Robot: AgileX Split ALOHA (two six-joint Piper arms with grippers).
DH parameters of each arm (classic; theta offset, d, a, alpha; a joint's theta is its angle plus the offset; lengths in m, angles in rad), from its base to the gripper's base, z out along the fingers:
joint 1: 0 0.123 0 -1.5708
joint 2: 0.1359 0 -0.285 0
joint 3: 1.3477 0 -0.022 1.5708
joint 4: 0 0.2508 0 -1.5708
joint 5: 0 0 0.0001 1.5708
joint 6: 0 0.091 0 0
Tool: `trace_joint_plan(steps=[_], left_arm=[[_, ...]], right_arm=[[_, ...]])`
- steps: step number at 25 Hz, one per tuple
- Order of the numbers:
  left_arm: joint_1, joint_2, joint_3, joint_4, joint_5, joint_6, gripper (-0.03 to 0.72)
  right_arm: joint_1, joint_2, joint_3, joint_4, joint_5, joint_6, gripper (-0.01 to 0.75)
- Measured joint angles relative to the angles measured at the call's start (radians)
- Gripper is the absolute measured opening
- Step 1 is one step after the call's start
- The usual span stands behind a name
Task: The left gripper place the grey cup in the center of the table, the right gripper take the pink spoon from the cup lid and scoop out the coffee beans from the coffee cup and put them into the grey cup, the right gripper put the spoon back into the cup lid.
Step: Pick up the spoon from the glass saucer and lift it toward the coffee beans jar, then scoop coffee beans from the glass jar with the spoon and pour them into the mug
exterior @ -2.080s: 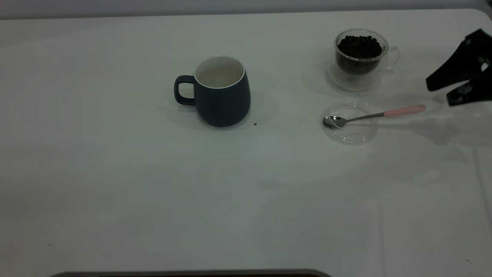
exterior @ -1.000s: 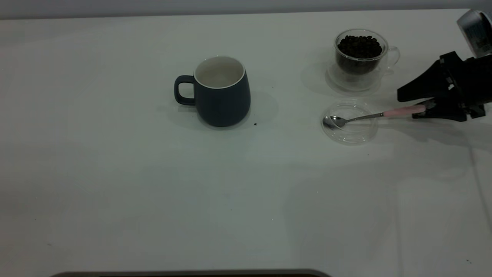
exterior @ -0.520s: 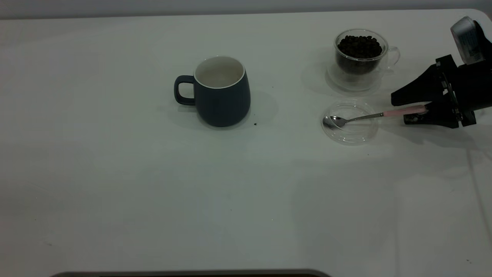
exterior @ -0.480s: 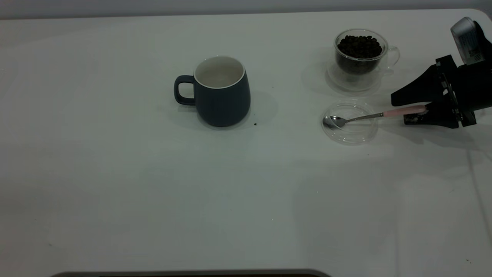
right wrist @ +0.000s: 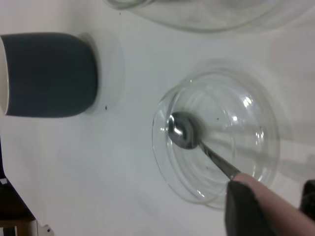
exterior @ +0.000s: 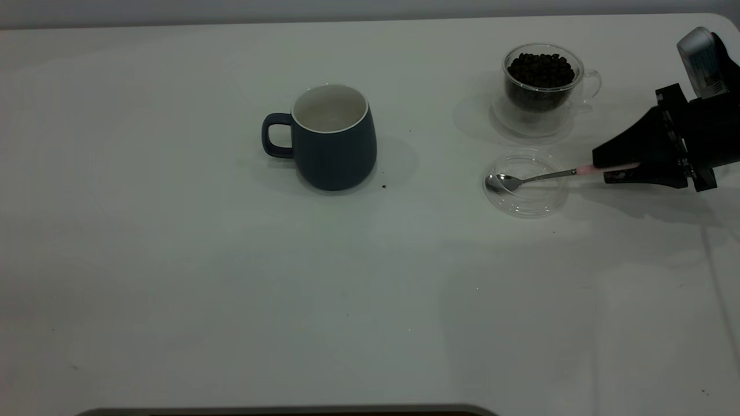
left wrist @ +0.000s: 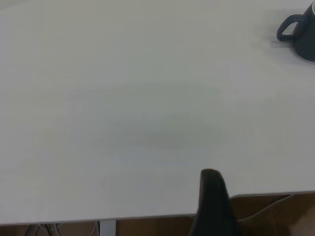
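The grey cup (exterior: pixel 335 144) stands upright near the middle of the table (exterior: pixel 231 289), handle to the left, and shows in both wrist views (left wrist: pixel 304 37) (right wrist: pixel 49 73). At the right, the pink spoon (exterior: pixel 543 175) rests with its bowl (right wrist: pixel 183 131) in the cup lid (exterior: pixel 523 209) (right wrist: pixel 162 162). My right gripper (exterior: pixel 602 167) (right wrist: pixel 275 206) is low over the table and closing on the spoon's pink handle. Behind the lid, the coffee cup (exterior: pixel 540 95) holds the coffee beans (exterior: pixel 540 68). My left gripper (left wrist: pixel 212 204) hangs off the table's edge, far from the mug.
A few dark specks lie on the table, one (exterior: pixel 384 186) just right of the mug. The clear base of the glass cup (right wrist: pixel 211 12) shows in the right wrist view. The table's rounded far right corner (exterior: pixel 725 20) lies behind the right arm.
My right gripper came in from the right edge, dropped to the spoon's handle and is closing its fingers around it. The cups, lid and spoon have stayed put.
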Motion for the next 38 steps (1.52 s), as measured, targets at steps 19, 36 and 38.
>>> trace_joint_plan(steps=[19,36,38], left_arm=[[0.000,0.000,0.000,0.000,0.000,-0.001,0.567],[0.000,0.000,0.000,0.000,0.000,-0.001,0.567],[0.000,0.000,0.000,0.000,0.000,-0.001,0.567]], right_arm=[[0.000,-0.211,0.000,-0.174,0.043,0.045,0.098],[0.019,-0.311,-0.187,-0.162,-0.106,0.194,0.098],[0.019,-0.266,-0.214,-0.162,-0.110,0.214,0.098]])
